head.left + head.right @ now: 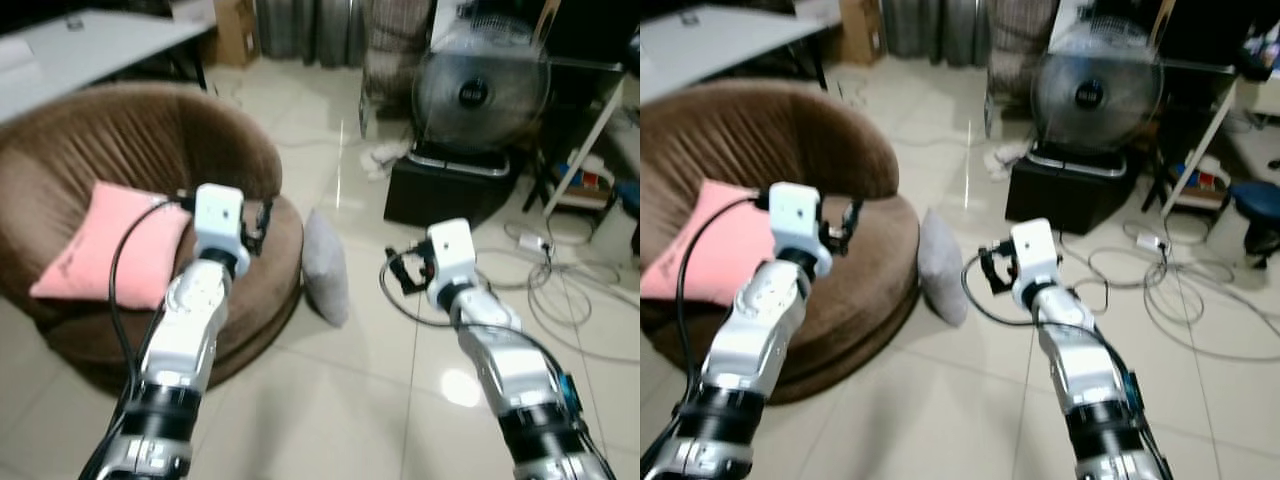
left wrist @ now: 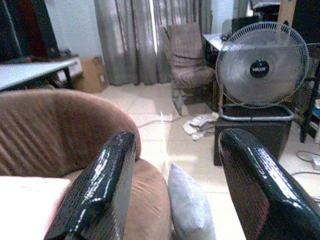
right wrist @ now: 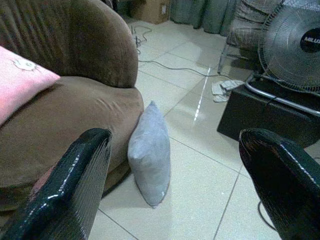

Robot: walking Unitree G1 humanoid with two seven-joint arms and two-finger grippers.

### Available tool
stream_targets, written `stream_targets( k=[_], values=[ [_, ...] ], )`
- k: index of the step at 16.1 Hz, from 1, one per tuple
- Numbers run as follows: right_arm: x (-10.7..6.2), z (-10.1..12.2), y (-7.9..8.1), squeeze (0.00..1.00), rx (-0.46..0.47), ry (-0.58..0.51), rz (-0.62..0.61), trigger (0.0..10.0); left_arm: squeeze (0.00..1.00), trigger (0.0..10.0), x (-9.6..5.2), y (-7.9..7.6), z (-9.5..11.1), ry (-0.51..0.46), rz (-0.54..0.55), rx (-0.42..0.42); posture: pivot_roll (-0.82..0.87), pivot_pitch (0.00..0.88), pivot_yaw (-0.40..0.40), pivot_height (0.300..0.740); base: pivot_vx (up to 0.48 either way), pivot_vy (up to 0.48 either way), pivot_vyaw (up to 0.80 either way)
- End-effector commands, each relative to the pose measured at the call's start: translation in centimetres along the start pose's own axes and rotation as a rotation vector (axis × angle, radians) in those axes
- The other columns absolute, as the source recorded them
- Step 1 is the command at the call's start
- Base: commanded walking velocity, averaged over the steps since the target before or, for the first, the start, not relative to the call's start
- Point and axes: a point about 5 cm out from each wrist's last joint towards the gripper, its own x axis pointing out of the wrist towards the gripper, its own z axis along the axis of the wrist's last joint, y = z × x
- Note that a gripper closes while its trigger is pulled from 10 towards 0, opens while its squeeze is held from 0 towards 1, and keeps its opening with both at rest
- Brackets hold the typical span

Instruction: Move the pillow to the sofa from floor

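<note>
Spread fingers (image 3: 75, 185) short of pillow (image 3: 149, 152)

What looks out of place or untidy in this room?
The grey pillow stands on edge on the floor tiles, leaning against the brown sofa instead of lying on it like the pink pillow. Loose cables sprawl across the floor near the fan.

Indoor light, moderately bright, soft overall. Daylight comes through the curtains (image 2: 135, 40) far ahead of the left gripper (image 2: 175, 195). Glare streak on the floor tiles (image 3: 202, 95) beyond the right gripper (image 3: 170, 190), another bright spot on the tiles just beside the right arm. Head views slightly blurred, edges softest. Gripper fingers (image 2: 100, 190) close to the lens, out of focus, with specular highlights. Shadows weak.
</note>
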Motion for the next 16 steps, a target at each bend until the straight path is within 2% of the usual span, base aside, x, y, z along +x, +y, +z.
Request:
stream_targets(
  k=[1, 4, 5, 6, 16],
  values=[
    [0.06, 0.34, 0.36, 0.0, 0.005, -0.015, 0.007, 10.0, 0.0, 10.0, 0.22, 0.85, 0.76, -0.029, 0.042, 0.021, 0.03, 0.0, 0.037, 0.74, 0.0, 0.0, 0.0],
    [0.16, 0.25, 0.1, 0.0, 0.013, -0.009, -0.008, 10.0, 0.0, 10.0, 0.24, 0.92, 0.92, -0.033, 0.055, 0.026, 0.04, 0.0, 0.032, 0.74, 0.0, 0.0, 0.0],
    [0.41, 0.31, 0.44, 0.0, -0.005, -0.006, 0.013, 10.0, 0.0, 10.0, 0.17, 0.91, 1.01, -0.04, 0.056, 0.055, 0.04, 0.0, 0.032, 0.74, 0.0, 0.0, 0.41],
    [0.51, 0.42, 0.64, 0.0, -0.006, -0.008, 0.02, 10.0, 0.0, 10.0, 0.2, 0.96, 1.0, -0.04, 0.063, 0.049, 0.04, 0.0, 0.03, 0.74, 0.0, -0.334, 0.8],
    [0.71, 0.52, 0.27, 0.0, -0.028, 0.004, 0.026, 10.0, 0.0, 10.0, 0.15, 0.94, 0.61, -0.02, 0.076, 0.051, 0.04, 0.0, 0.011, 0.74, 0.0, -0.472, 0.8]
  ],
)
